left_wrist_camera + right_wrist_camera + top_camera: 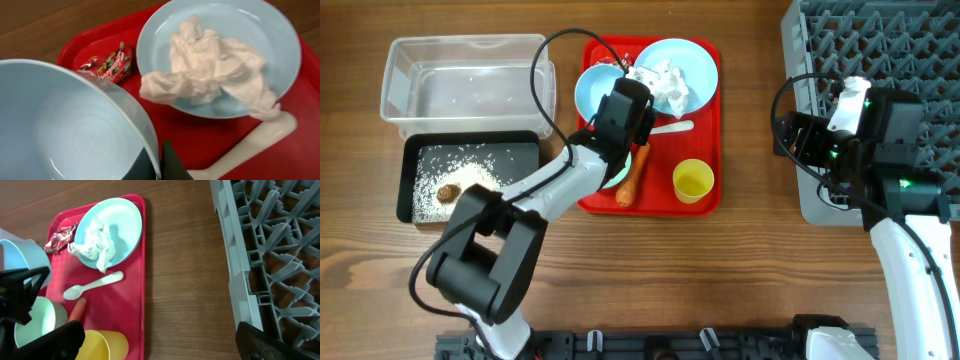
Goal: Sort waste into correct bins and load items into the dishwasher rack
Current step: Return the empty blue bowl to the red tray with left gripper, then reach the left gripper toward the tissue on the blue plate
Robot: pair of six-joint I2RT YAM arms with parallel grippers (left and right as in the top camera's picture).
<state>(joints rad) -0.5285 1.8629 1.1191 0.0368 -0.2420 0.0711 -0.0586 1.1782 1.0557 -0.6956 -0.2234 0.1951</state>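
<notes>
**Bowl gripped over the tray.** A pale blue bowl (65, 130) is clamped by its rim in the left gripper (158, 159), the fingers pinched tight on either side of the wall, over the left part of the red tray (705, 120). The plate (695, 60) is seen just beside it at the tray's far end, with the tissue (663, 82) heaped in it. The wrapper (110, 64) lies on the tray between bowl and plate, partly hidden by the bowl's rim. The spoon (92, 286) is laid on the tray near the plate. A second bowl (37, 322), the carrot (632, 180) and the cup (693, 181) are grouped at the tray's near end, the carrot just beside the second bowl. Rice (470, 170) and the lump (447, 192) are contained in the black tub (408, 150), with the clear tub (470, 75) set just behind it. The right gripper (157, 330) is held over the table (750, 280) at the left edge of the rack (880, 40), its fingers spread wide and empty.
</notes>
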